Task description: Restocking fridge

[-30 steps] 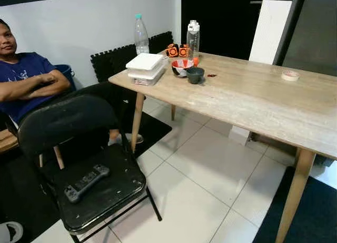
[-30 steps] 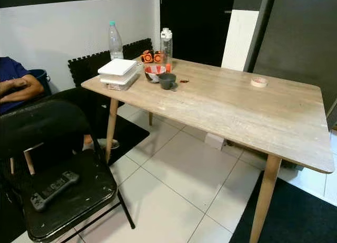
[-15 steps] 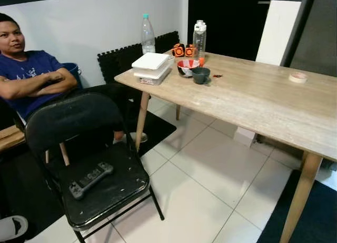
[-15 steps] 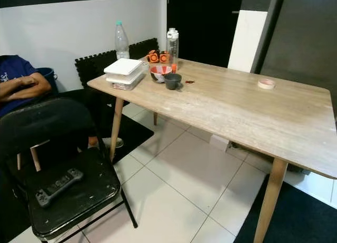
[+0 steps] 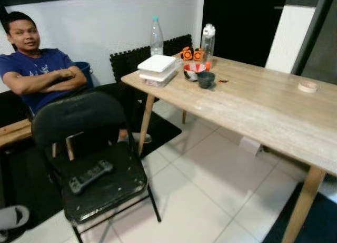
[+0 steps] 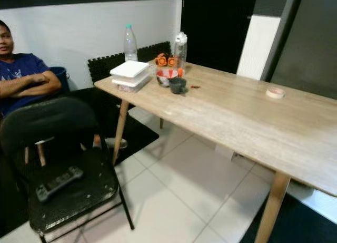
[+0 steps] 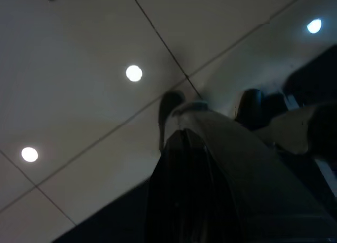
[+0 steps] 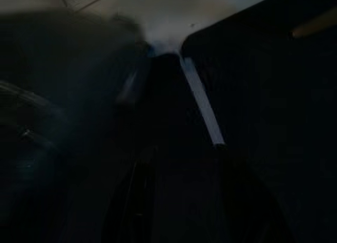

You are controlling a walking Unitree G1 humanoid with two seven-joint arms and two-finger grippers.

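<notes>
**Even room light up top, murk at the wrists**

The head views are evenly lit and fairly bright, with a slight softness over everything, strongest toward the lower corners. The pale wall (image 5: 105, 21) and floor tiles (image 5: 210, 185) throw back light, and the bench (image 5: 263, 106) shows a dull sheen along its top without hard glare. Shadows under the black chair (image 5: 95, 164) are soft and shallow. The doorway (image 5: 237, 21) behind is plain darkness. The left wrist view is dim, with three small round ceiling lights (image 7: 134, 73) burning as bright spots and the dark fingers (image 7: 184, 190) in shadow. The right wrist view is nearly black and blurred, with a faint pale patch (image 8: 174, 21) at one edge.
</notes>
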